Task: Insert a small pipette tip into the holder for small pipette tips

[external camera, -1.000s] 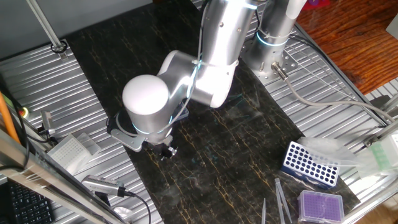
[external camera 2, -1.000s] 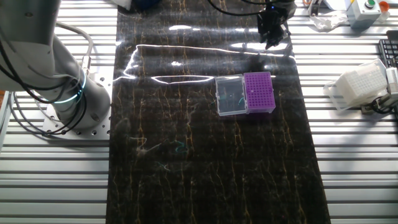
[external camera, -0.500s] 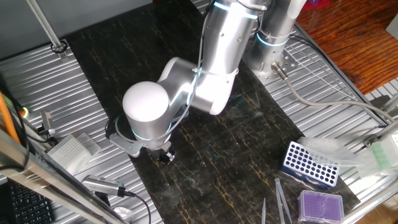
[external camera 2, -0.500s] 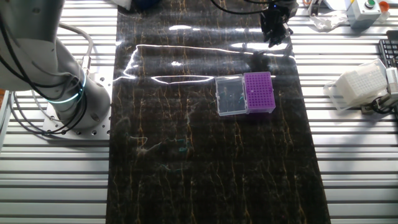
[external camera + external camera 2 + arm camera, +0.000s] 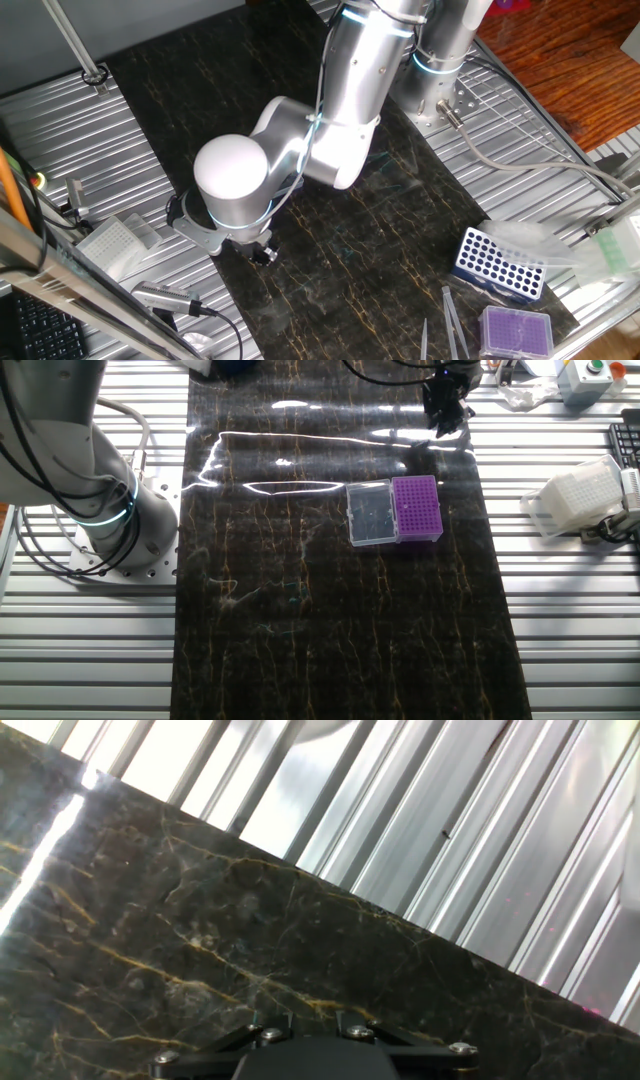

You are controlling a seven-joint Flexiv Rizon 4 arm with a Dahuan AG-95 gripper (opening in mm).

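The gripper (image 5: 444,415) hangs over the far edge of the dark marbled mat (image 5: 330,610), close to where the mat meets the ribbed aluminium table (image 5: 580,620). In one fixed view it shows as a small black piece (image 5: 262,250) under the arm's big rounded wrist joint (image 5: 232,178); in the other fixed view only its dark lower part juts in from the top edge. The fingers are nearly closed, though they are small and dark in both fixed views; the hand view shows the black base plate with its screws (image 5: 310,1045). No pipette tip can be made out between them.

The holder for small pipette tips (image 5: 416,508) sits on the mat, upright, nearer its edge away from the robot base (the vivid purple grid faces up). Its clear lid (image 5: 370,514) lies folded open flat on the mat, joined to the side of the box toward the robot base (image 5: 110,510). The gripper is well apart from the holder, beyond it toward the mat's far end.

In the hand view the camera looks down on the mat's edge running diagonally, with the table's bright slats beyond it.

A blue rack with round holes (image 5: 499,264) and a paler purple-topped box (image 5: 516,330) rest near each other on the mat, and a white tip box (image 5: 575,500) sits at the table's side.
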